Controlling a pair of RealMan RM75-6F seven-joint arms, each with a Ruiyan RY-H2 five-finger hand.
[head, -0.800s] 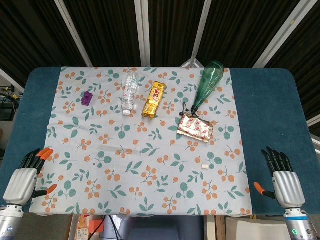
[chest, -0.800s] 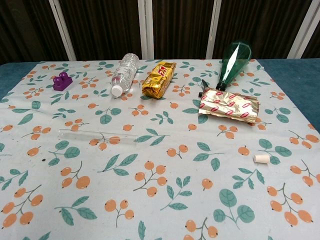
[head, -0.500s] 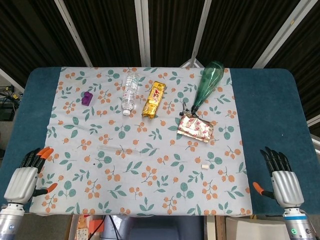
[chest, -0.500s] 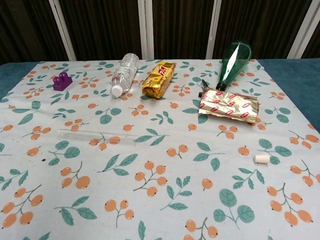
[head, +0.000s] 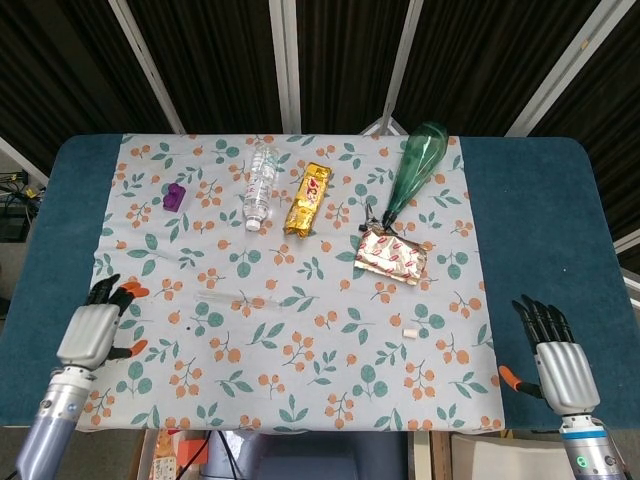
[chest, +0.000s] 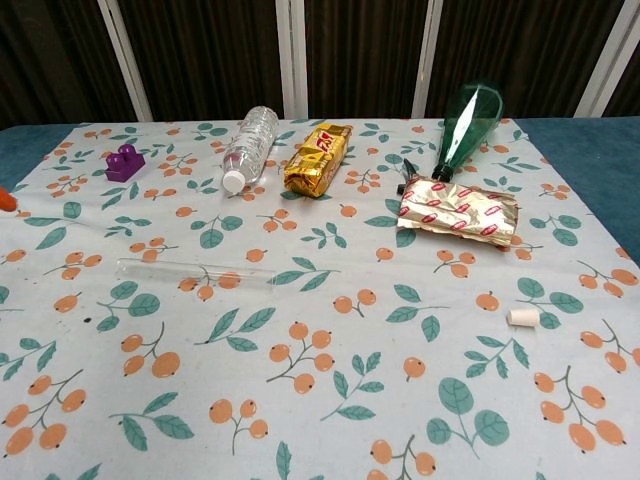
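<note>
Glass tube (chest: 195, 270) lies flat on the floral cloth (head: 300, 390), left of centre, nearest the left robot hand (head: 92, 330). That hand hovers over the cloth's near-left edge, fingers spread, grasping nothing. Right robot hand (head: 556, 362) sits at the desk's (head: 545, 220) near-right corner, released. Small white cap (chest: 522, 317) lies near right.

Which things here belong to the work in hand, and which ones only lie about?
In hand: glass tube, nearest the left hand; white stopper, nearest the right hand.
Lying about: purple block, water bottle, gold packet, green bottle, foil packet.
</note>
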